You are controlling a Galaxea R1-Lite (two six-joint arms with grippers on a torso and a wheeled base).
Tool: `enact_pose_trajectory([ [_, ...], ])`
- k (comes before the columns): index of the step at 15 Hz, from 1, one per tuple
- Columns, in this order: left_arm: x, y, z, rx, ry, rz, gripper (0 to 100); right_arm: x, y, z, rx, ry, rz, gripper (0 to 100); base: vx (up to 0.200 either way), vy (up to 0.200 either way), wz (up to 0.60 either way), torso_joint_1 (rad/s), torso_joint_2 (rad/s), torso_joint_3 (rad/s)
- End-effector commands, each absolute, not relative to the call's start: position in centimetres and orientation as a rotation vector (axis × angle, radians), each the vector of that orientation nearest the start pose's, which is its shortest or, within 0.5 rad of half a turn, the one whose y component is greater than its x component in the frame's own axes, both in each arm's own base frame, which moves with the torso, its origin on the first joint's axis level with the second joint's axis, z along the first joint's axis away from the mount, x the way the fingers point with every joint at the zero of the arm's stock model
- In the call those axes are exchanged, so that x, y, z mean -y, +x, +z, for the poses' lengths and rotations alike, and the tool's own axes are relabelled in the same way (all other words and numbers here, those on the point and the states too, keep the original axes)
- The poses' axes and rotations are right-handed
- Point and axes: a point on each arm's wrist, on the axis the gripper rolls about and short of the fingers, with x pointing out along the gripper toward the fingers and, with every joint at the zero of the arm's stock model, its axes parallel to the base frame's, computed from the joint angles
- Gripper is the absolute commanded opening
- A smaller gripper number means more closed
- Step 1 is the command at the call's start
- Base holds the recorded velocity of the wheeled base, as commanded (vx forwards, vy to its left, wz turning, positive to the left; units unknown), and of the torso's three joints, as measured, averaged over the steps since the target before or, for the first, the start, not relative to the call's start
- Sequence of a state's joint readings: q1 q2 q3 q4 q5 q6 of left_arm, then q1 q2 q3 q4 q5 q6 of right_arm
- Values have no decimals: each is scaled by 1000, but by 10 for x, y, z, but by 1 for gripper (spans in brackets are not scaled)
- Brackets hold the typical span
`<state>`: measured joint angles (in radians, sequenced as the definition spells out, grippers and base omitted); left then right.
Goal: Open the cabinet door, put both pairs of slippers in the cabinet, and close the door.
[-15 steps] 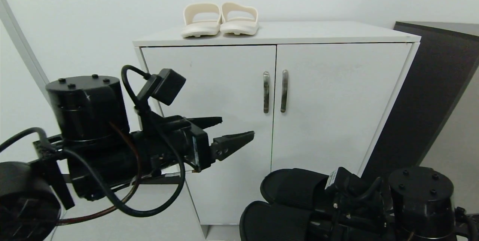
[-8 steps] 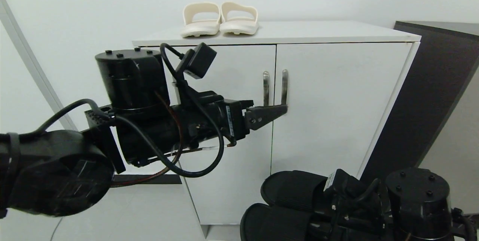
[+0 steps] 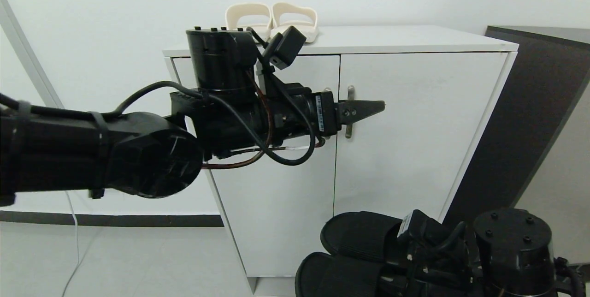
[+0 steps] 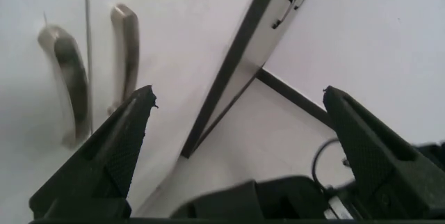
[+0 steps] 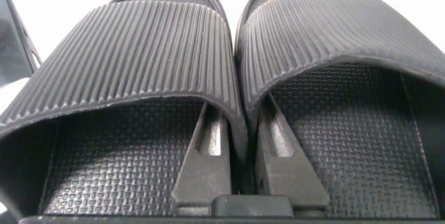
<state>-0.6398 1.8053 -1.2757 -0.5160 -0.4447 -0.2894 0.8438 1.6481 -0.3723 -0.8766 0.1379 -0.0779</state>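
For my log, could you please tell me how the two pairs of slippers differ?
The cream slippers rest atop the cabinet; the black slippers hang low in the right gripper. Cream straps look smooth; black straps are ribbed. Both pairs sit side by side, outside the shut cabinet.

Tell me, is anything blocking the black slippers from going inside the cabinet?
Yes. Both cabinet doors are shut, standing between the black slippers, pinched in the right hand low in front, and the inside. The left hand is open beside the handles, not around one yet.
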Motion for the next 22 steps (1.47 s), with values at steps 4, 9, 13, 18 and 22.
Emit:
enact_pose_trajectory([
  [4, 238, 305, 259, -169, -261, -1033, 100, -183, 159, 112, -361, -218, 984, 0, 0, 0, 0, 0, 0, 0],
  [9, 242, 314, 256, -152, -261, -950, 100, -184, 159, 110, -367, -220, 983, 0, 0, 0, 0, 0, 0, 0],
  [13, 251, 318, 252, -180, -255, -956, 100, -183, 159, 110, -368, -220, 983, 0, 0, 0, 0, 0, 0, 0],
  [18, 254, 319, 252, -188, -254, -961, 0, -184, 159, 109, -372, -224, 985, 0, 0, 0, 0, 0, 0, 0],
  [22, 251, 314, 253, -194, -253, -960, 0, -182, 157, 107, -385, -226, 992, 0, 0, 0, 0, 0, 0, 0],
])
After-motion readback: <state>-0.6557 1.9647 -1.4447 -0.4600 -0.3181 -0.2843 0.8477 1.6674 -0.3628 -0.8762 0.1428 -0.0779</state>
